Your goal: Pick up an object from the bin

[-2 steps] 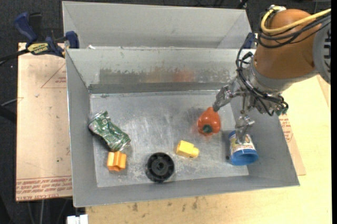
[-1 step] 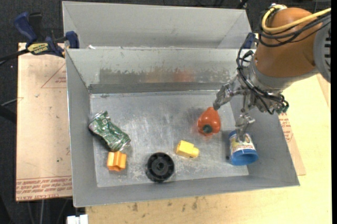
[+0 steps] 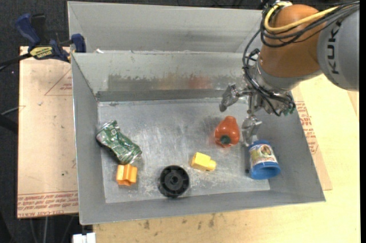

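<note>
Gripper [image 3: 238,119]: hovering over the right half of the grey metal bin [image 3: 86,122] — fingers spreading apart, gripping nothing.
Nearest: orange pepper-shaped toy [image 3: 227,131] lying just below — small blue-lidded can [image 3: 262,160] lying beside.

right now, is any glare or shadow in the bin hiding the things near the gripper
Camera view: dull streaky reflections run along the back wall of the bin, none on the things; only soft shadow lies below the gripper, and the orange pepper-shaped toy and blue-lidded jar beside it are plain to see.

Scuffed matt metal bin [image 3: 171,116]
</note>
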Available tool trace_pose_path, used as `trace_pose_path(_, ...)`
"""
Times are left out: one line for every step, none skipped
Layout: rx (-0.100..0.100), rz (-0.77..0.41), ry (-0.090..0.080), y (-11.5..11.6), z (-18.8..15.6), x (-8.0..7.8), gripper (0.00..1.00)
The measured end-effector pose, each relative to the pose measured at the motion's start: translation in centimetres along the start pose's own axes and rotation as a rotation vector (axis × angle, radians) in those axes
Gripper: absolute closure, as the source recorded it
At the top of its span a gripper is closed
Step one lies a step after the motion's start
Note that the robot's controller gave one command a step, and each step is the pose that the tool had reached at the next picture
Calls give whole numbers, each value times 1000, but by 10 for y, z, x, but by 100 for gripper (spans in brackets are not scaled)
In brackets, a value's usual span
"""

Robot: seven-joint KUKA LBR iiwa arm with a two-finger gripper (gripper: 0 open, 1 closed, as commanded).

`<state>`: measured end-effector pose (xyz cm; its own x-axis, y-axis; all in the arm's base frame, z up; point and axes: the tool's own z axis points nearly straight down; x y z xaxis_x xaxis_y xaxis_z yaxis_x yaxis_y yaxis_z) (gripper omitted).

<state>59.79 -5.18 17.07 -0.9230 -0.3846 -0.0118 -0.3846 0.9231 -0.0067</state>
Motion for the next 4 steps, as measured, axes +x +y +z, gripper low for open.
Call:
trace_pose_path(-3, 91, -7, -12, 93, 67, 100)
trace_pose_path(-3, 90, -7, -12, 93, 67, 100)
trace_pose_path(-6, 82, 9, -38, -16, 58, 100)
trace_pose_path(-6, 82, 9, -38, -16, 58, 100)
